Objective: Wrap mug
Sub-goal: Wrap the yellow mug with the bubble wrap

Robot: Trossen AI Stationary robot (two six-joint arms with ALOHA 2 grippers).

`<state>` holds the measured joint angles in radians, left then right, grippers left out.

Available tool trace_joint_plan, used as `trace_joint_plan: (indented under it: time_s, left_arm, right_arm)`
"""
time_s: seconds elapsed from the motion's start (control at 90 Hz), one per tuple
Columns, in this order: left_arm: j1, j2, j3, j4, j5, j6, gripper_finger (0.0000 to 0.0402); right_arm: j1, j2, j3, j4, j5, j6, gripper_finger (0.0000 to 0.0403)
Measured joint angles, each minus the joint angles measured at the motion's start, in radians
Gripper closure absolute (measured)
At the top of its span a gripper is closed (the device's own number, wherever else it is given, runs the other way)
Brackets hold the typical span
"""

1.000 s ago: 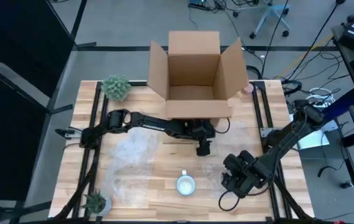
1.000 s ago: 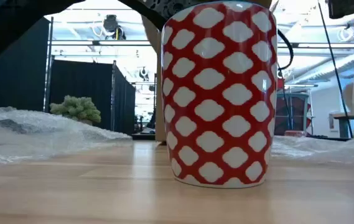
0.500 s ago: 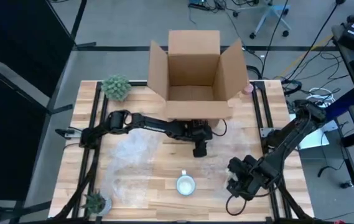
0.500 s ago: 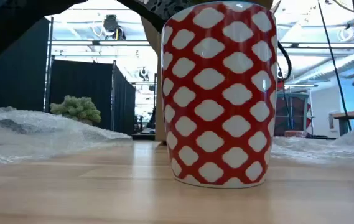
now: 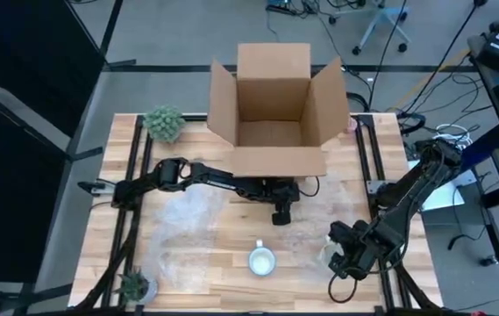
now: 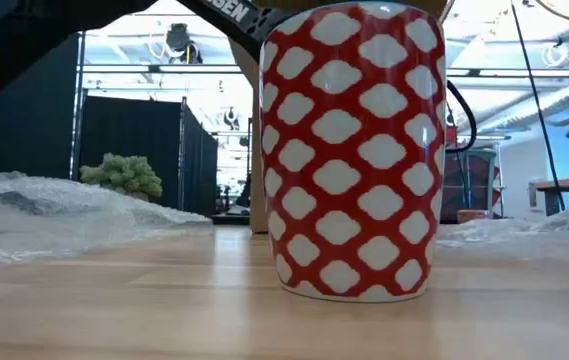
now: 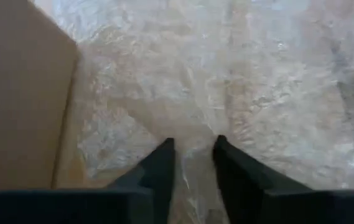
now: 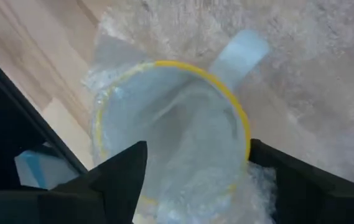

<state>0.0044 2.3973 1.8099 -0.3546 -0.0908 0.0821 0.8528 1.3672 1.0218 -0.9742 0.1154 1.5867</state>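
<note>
Step in hand (my read): R arm is over the task mug bundled in wrap; the wrap needs closing round it.

- To do well: keep any squeeze light and level so the film doesn't slip off the rim; bring loose wrap over the open mouth and handle. L arm should hold the sheet flat, not tug.
- Nearest, front of table (image 5: 302, 283): red-white mug (image 6: 352, 150), upright on bare wood, unwrapped, nothing touching it.
- Just beside it, front-right: right gripper (image 8: 198, 149), fingers (image 8: 122, 177) spread wide, bracketing yellow-rim mug (image 8: 177, 124), which is sheathed in bubble wrap (image 7: 276, 81). Not clamped on it.
- Farther, mid-table: left gripper (image 7: 192, 146), narrow gap, tips down on the sheet, not clenched.
- Far edge: cardboard box (image 5: 273, 105), flaps up.
</note>
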Motion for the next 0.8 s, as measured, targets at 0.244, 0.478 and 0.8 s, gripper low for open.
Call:
trace_joint_plan:
  time_s: [0.244, 0.478, 0.8]
  left_arm:
    - [-0.024, -0.006, -0.004, 0.067, 0.02, 0.013, 0.04]
    - [-0.051, -0.061, -0.005, 0.091, 0.046, 0.035, 0.0401]
    - [-0.071, -0.134, -0.004, 0.136, 0.086, 0.03, 0.0401]
  right_arm:
    - [0.0, -0.026, 0.0, -0.072, -0.018, 0.0, 0.0143]
    - [0.0, -0.044, 0.0, -0.132, -0.043, 0.022, 0.0143]
    - [0.007, -0.043, 0.0, -0.132, -0.035, 0.048, 0.0143]
